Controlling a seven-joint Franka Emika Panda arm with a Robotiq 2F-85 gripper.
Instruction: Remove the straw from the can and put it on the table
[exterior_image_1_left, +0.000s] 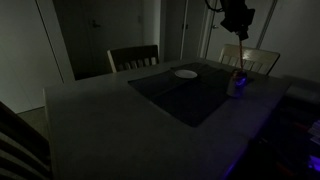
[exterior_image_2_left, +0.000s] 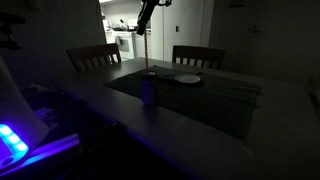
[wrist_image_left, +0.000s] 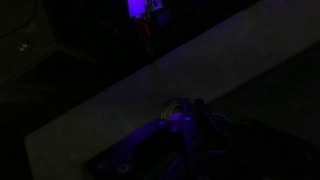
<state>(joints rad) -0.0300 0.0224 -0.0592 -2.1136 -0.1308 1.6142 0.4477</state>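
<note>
The room is very dark. The pale can (exterior_image_1_left: 236, 85) stands upright on the dark mat near the table's edge; it also shows in an exterior view (exterior_image_2_left: 148, 90) and, from above, in the wrist view (wrist_image_left: 173, 108). The thin reddish straw (exterior_image_2_left: 146, 52) stands upright over the can, with its lower end at the can's mouth. It shows faintly in an exterior view (exterior_image_1_left: 240, 62). My gripper (exterior_image_2_left: 144, 30) is high above the can and looks shut on the straw's top end; it also shows in an exterior view (exterior_image_1_left: 238, 24). The wrist view is too dark to show the jaws clearly.
A flat white plate (exterior_image_1_left: 186, 73) lies on the mat (exterior_image_1_left: 180, 98) beyond the can; it also shows in an exterior view (exterior_image_2_left: 187, 78). Two slatted chairs (exterior_image_1_left: 133, 58) (exterior_image_1_left: 255, 58) stand at the grey table's (exterior_image_1_left: 90, 120) far side. Blue light glows at the near edge (exterior_image_2_left: 15, 140).
</note>
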